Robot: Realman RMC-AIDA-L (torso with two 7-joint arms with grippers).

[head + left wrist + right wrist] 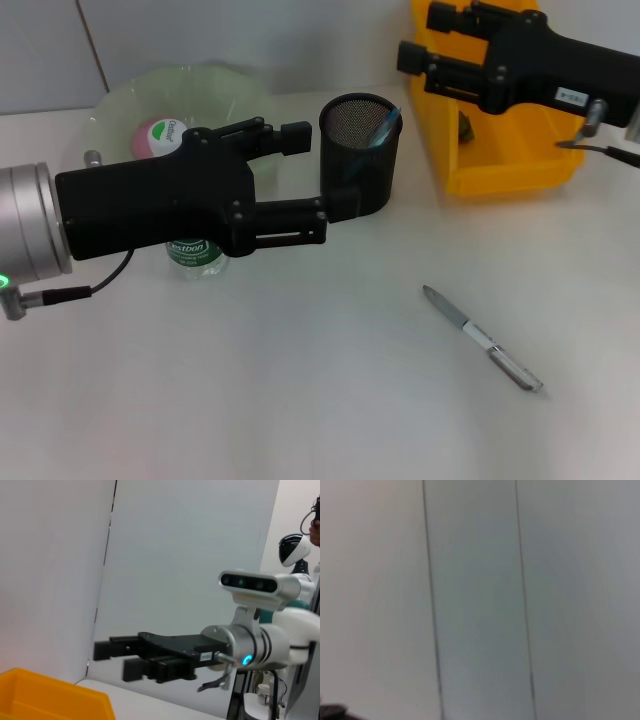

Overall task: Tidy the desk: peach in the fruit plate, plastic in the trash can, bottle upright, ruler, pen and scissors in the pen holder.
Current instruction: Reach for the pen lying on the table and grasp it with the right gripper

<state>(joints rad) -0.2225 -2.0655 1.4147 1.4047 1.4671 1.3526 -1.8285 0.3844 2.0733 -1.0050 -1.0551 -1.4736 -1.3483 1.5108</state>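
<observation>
Walls: pale grey panels [475,595] split by thin dark vertical seams.
Upper left, head view: same panelled wall [200,35].

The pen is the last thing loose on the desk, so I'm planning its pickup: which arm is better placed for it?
Probably the right. The pen lies on the robot's right side; the right gripper hangs over the trash can, and the left gripper is by the pen holder.
</observation>
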